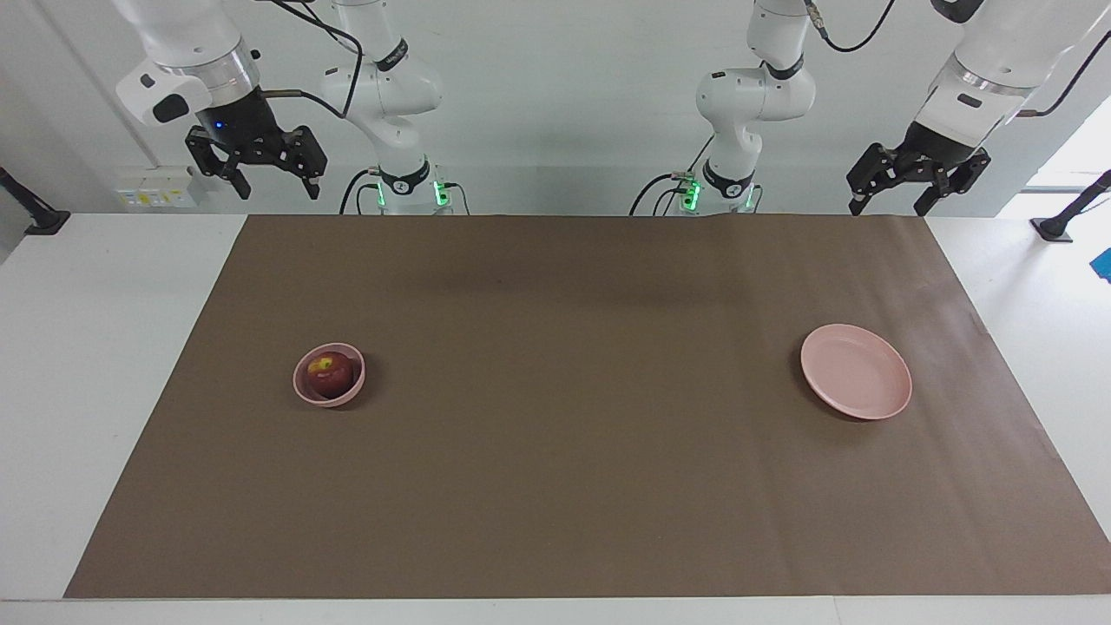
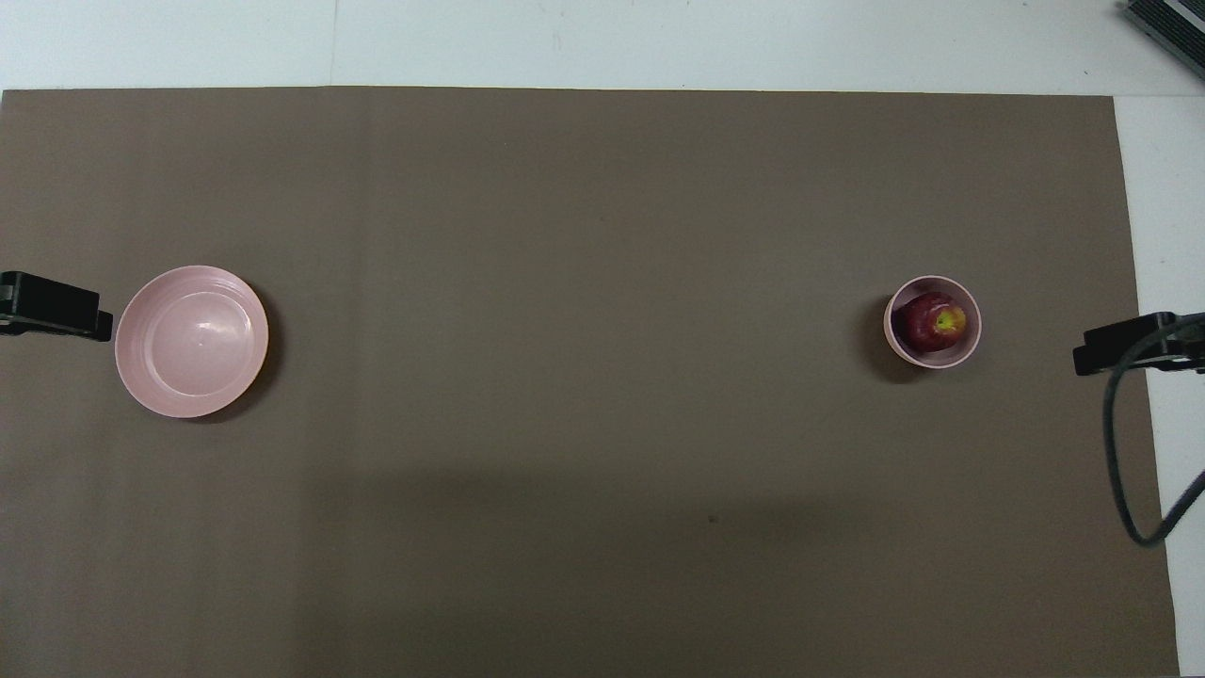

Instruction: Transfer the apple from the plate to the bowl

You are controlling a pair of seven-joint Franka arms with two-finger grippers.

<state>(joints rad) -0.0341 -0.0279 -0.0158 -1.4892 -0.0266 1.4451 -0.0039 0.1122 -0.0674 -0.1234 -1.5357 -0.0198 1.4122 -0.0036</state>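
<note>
The dark red apple (image 1: pixel 331 371) (image 2: pixel 932 321) with a yellowish patch lies inside the small deep pink bowl (image 1: pixel 305 391) (image 2: pixel 972 344), toward the right arm's end of the table. The wide pink plate (image 1: pixel 856 383) (image 2: pixel 192 341) lies bare toward the left arm's end. My right gripper (image 1: pixel 272 185) hangs open and empty, high over the middle of the mat's edge at the right arm's end, well clear of the bowl. My left gripper (image 1: pixel 890 206) hangs open and empty over the middle of the mat's edge at the left arm's end, away from the plate. The overhead view catches only the tips of the left gripper (image 2: pixel 56 311) and right gripper (image 2: pixel 1134 341).
A brown mat (image 1: pixel 555 486) (image 2: pixel 584 452) covers most of the white table (image 1: pixel 95 365). A black cable (image 2: pixel 1125 480) loops down from the right arm. Black clamp posts (image 1: pixel 35 213) stand at both ends of the table.
</note>
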